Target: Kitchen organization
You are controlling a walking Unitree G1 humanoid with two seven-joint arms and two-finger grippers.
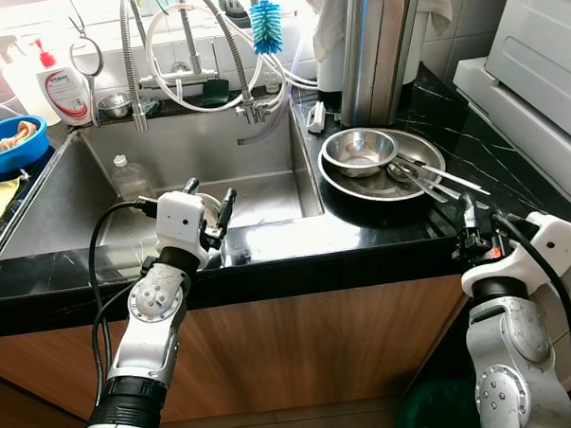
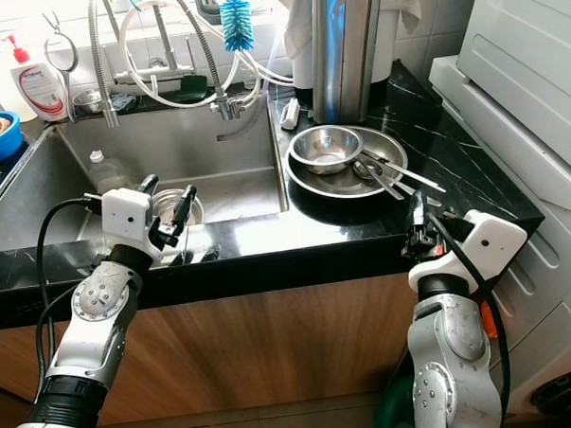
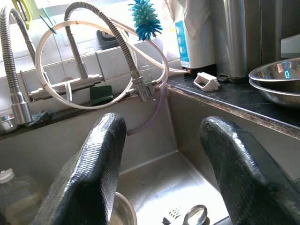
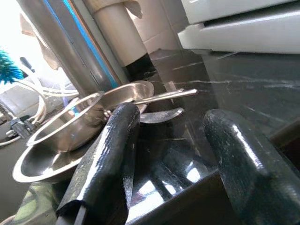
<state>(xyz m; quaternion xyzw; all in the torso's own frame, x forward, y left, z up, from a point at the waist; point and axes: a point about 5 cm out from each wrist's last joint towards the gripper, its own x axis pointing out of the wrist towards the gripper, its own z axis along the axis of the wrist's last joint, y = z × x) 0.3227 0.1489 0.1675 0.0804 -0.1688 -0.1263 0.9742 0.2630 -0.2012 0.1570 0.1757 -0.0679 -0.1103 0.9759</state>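
- The left gripper (image 1: 209, 210) is hovering over the front edge of the steel sink (image 1: 67, 200), its two black fingers spread apart with nothing between them.
- The right gripper (image 1: 468, 223) is hanging at the front edge of the black marble counter (image 1: 472, 139), near the stacked dishes; its fingers are standing apart in the right wrist view, holding nothing.
- A small steel bowl (image 1: 360, 151) is sitting inside a wider steel pan (image 1: 423, 153) on the counter, just right of the sink.
- Spoons (image 1: 426, 177) are lying across the pan's rim, handles pointing toward the right gripper.
- A tall steel cylinder (image 1: 377, 51) is standing upright behind the pan.
- In the sink a clear plastic bottle (image 1: 127, 176) is standing near the left side, and a small metal bowl (image 3: 123, 212) and a spoon (image 3: 194, 215) are lying on the sink floor below the left gripper.
- A blue bottle brush (image 1: 266, 27) is hanging among the flexible faucet hoses (image 1: 223, 32).
- A white soap bottle (image 1: 64, 91) and a blue bowl (image 1: 12, 143) are sitting to the sink's left.
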